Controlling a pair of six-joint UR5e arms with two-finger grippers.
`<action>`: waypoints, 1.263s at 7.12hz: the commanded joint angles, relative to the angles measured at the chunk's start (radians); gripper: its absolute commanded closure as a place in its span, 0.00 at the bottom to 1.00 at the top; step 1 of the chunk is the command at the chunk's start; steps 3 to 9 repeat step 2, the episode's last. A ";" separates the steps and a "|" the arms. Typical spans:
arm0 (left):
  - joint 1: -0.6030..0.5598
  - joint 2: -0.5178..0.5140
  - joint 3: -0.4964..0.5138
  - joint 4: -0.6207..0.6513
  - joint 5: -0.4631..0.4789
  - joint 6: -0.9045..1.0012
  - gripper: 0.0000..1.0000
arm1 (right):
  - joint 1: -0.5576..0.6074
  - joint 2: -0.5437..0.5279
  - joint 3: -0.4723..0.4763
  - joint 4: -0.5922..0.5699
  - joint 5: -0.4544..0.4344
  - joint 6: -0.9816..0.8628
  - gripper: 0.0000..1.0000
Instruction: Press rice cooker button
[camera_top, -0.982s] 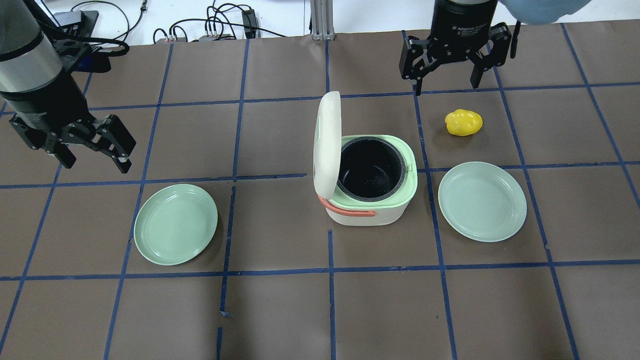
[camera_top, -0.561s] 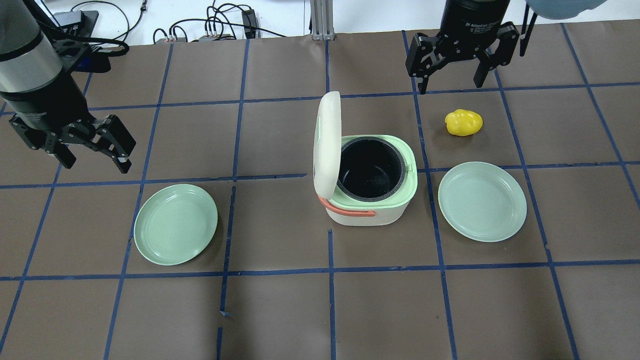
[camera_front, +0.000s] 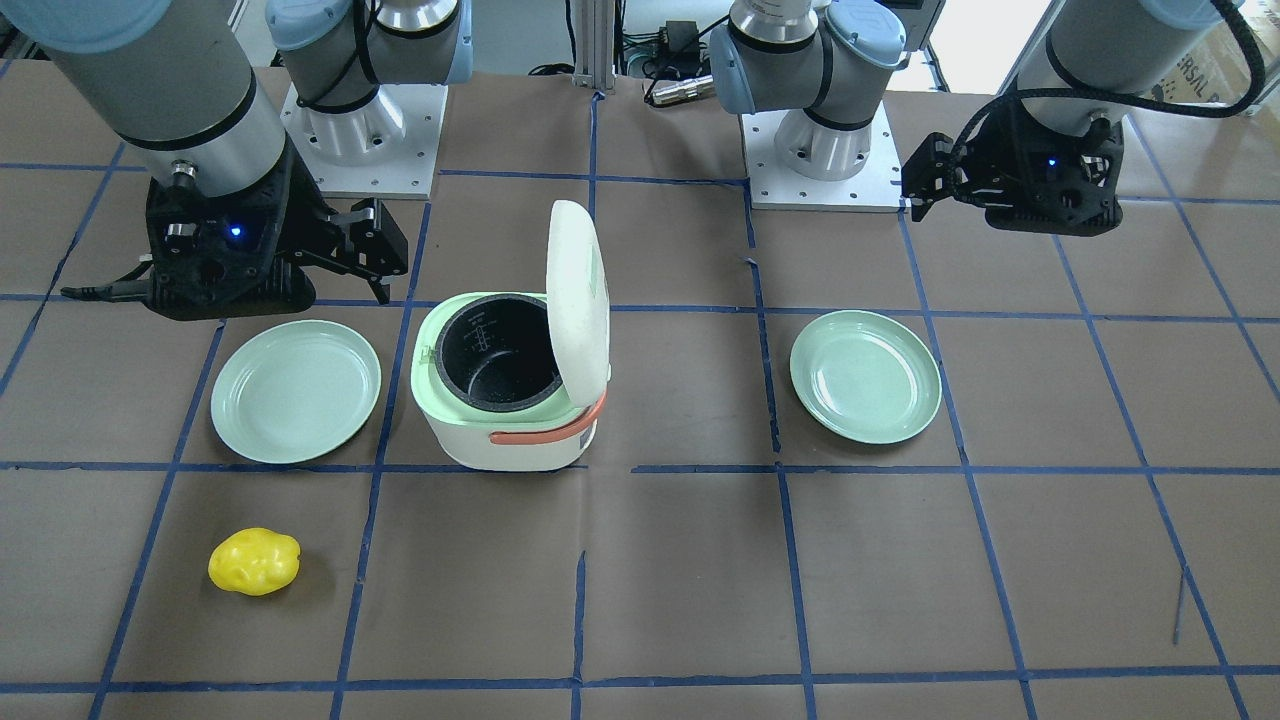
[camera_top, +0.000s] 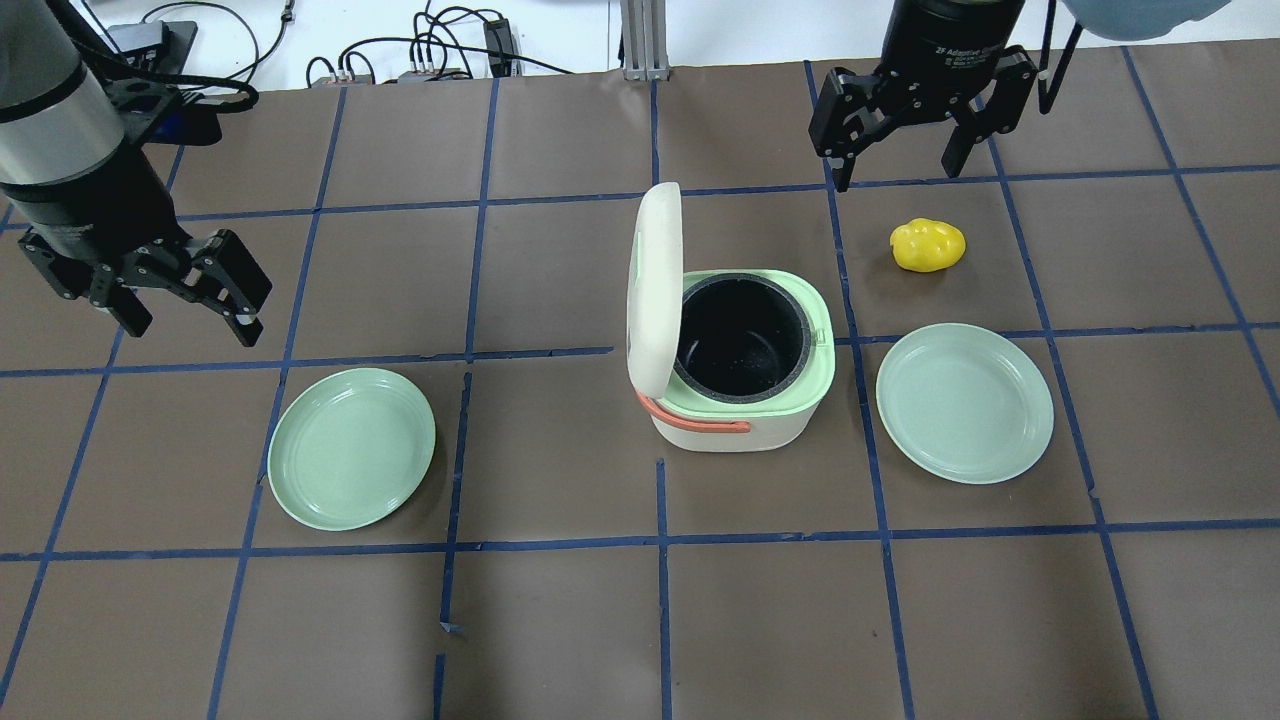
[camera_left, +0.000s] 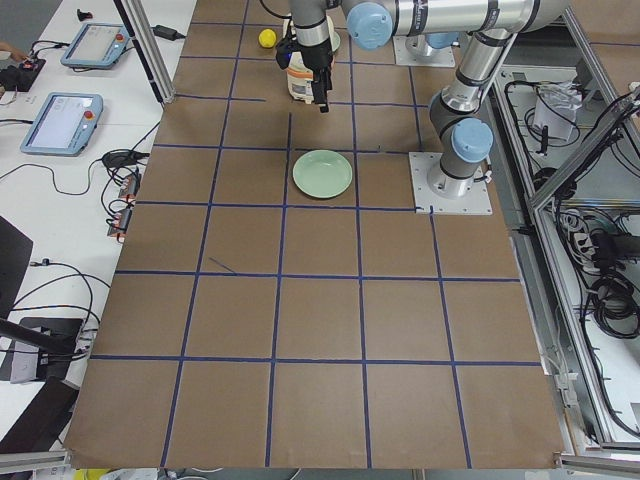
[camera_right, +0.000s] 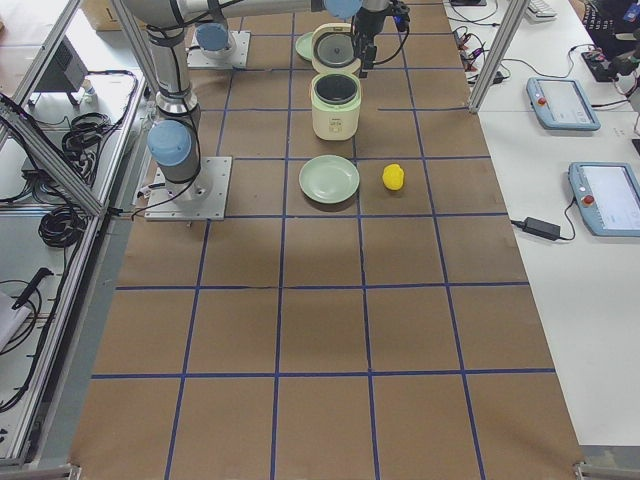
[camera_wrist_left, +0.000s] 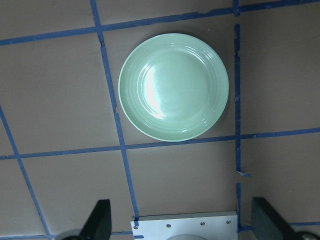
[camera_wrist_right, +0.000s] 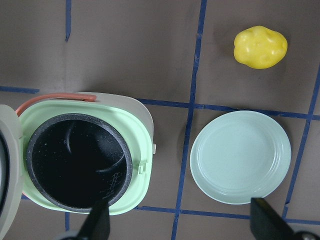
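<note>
The white and green rice cooker (camera_top: 745, 425) stands at the table's middle with its lid (camera_top: 655, 285) up and the black inner pot (camera_top: 742, 335) empty. It also shows in the front view (camera_front: 505, 430) and the right wrist view (camera_wrist_right: 80, 165), where a small latch tab (camera_wrist_right: 141, 168) sits on the green rim. My right gripper (camera_top: 893, 170) is open and empty, hovering behind and to the right of the cooker. My left gripper (camera_top: 190, 325) is open and empty, far to the left.
A green plate (camera_top: 351, 447) lies left of the cooker, below the left gripper (camera_wrist_left: 182, 220). A paler plate (camera_top: 964, 402) lies right of it. A yellow lumpy object (camera_top: 928, 245) lies behind that plate. Cables run along the table's back edge.
My right gripper has barely moved. The left arm and the cooker have not moved.
</note>
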 joint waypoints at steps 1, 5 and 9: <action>0.000 0.000 0.000 0.000 0.000 0.000 0.00 | -0.001 0.001 0.002 0.000 0.000 -0.002 0.00; 0.000 0.000 0.000 0.000 0.000 0.000 0.00 | 0.001 -0.001 0.010 0.000 0.000 -0.002 0.00; 0.000 0.000 0.000 0.000 0.000 0.000 0.00 | 0.001 -0.001 0.010 0.000 0.000 -0.002 0.00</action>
